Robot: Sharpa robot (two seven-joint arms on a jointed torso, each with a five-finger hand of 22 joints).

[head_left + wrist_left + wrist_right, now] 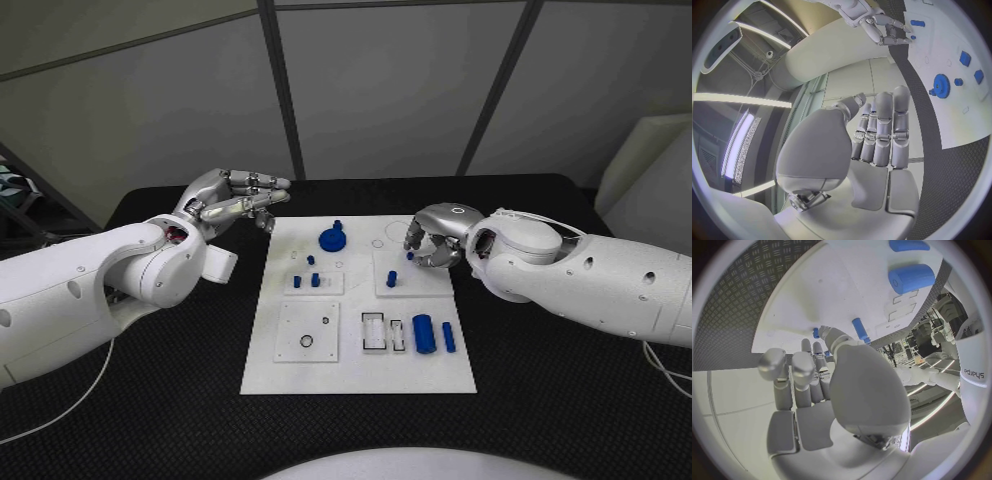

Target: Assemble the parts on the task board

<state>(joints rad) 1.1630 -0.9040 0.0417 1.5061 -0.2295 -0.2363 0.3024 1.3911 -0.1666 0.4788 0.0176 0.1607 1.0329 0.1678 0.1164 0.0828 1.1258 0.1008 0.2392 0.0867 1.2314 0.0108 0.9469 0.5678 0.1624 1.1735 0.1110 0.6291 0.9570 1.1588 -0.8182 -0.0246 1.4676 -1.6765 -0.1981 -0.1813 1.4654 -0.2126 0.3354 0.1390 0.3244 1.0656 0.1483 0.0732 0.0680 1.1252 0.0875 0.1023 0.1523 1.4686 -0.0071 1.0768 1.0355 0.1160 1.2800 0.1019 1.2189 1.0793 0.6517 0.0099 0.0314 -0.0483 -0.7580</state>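
The one piece of writing I can read is the word "sharpa", in dark lowercase letters on the white casing of my torso, seen in the right wrist view, where it appears upside down on the shell. The white rectangular task board (433,370) carries outlines and recesses, with no lettering or numbers I can make out. The small blue parts bear no marks I can read.

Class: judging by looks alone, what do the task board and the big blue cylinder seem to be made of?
Task board: probably matte white plastic, flat and even with no glare. Big blue cylinder: likely smooth moulded plastic, uniform colour with a soft sheen in the right wrist view; its material can't be confirmed.
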